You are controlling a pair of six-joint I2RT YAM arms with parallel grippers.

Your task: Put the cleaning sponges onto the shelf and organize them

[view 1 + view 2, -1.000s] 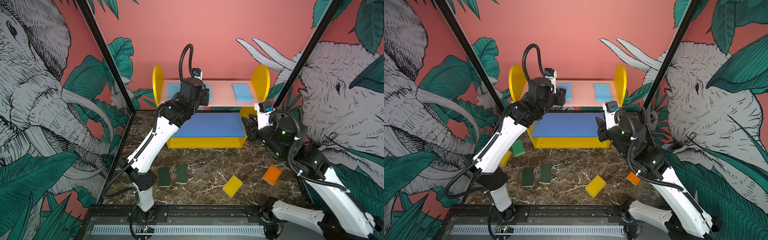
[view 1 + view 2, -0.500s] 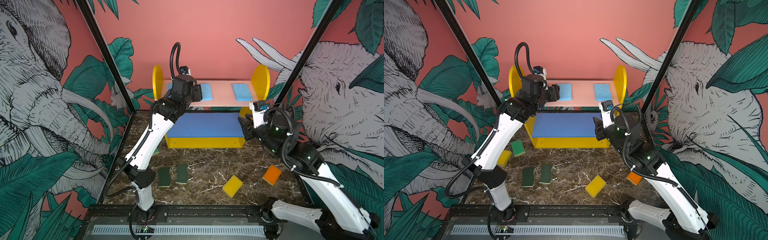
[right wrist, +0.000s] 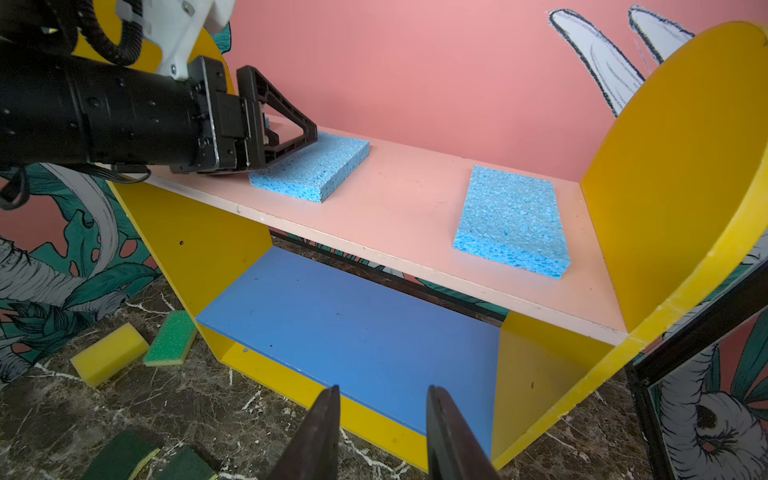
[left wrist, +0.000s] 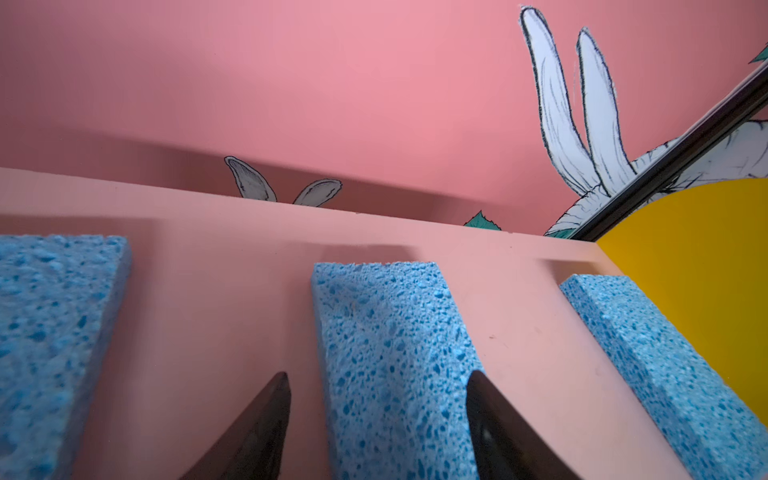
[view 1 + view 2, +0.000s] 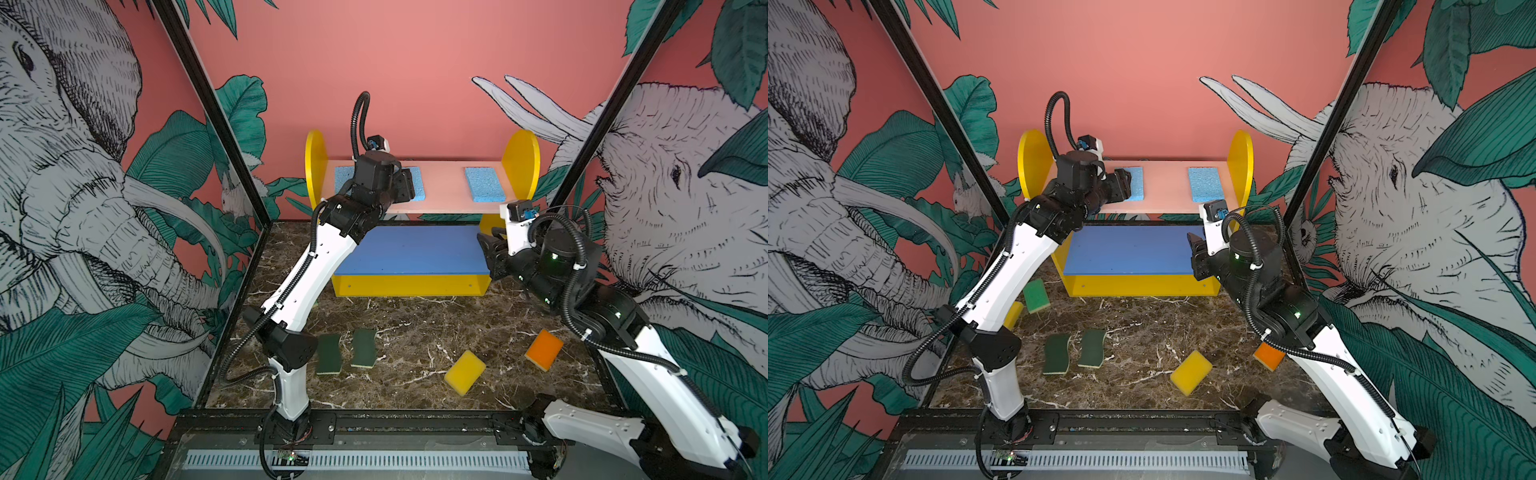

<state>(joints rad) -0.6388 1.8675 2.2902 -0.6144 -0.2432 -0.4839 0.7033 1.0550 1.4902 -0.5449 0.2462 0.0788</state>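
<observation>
Sponges first: 3 blue ones lie flat on the shelf, all on its pink top board. They are the left blue sponge, the middle blue sponge and the right blue sponge, each set apart from the next.

Left gripper is up there, jaws open and straddling the near end of the middle blue sponge. One finger stands clear of it and the other sits right at its edge.

Right gripper hovers in front of the blue board, jaws apart, nothing between them.

Down on the table, 2 dark green sponges lie side by side, with the yellow sponge and the orange sponge further right. Left of the shelf, the green sponge lies just beside the second yellow sponge.
</observation>
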